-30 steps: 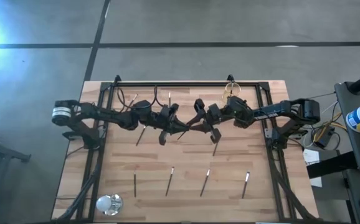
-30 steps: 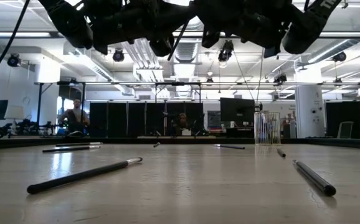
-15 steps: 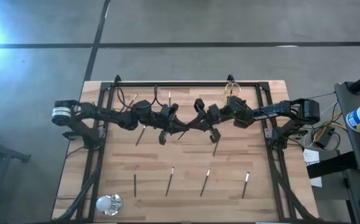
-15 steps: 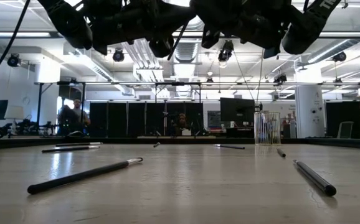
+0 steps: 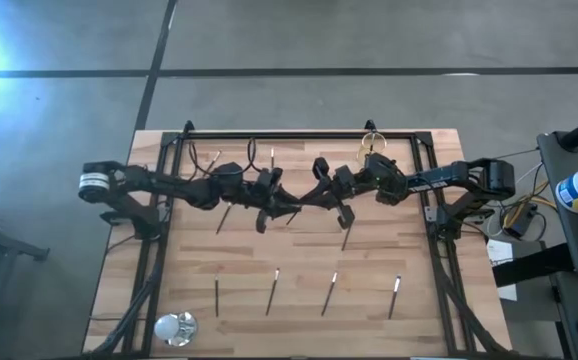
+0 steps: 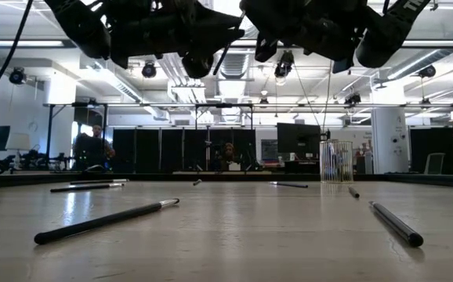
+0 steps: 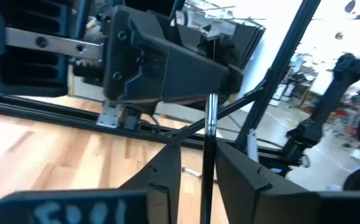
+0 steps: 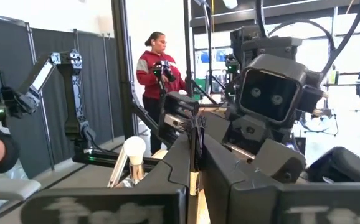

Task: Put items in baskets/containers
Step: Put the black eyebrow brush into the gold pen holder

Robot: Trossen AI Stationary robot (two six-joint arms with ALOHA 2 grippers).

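**Stick passed between pincers above mid-bench**

Overhead, the two arms meet over the far half of the bench, and their dark bodies hide most of the stick held between them; only a short slanted piece shows from above. The low view cuts both pincers off at the picture's upper edge, but fingertips and the stick hanging between them show there. In the right wrist view the right pincer is clamped on the stick, fingers pressed to it on both sides. In the left wrist view the left pincer has its fingers spread, the stick standing in the gap with space on each side.

A second ago the left pincer was clamped on the stick and the right one half spread; since then the left has let go and the right has closed. The left arm has also drawn slightly to the left.

The cup stands at the far edge, right of centre, just beyond the right arm. Four loose sticks lie in a row on the near half, others lie by the far edge, partly under the arms. A white ball sits at the near left corner. A person in a red top stands beyond the bench.
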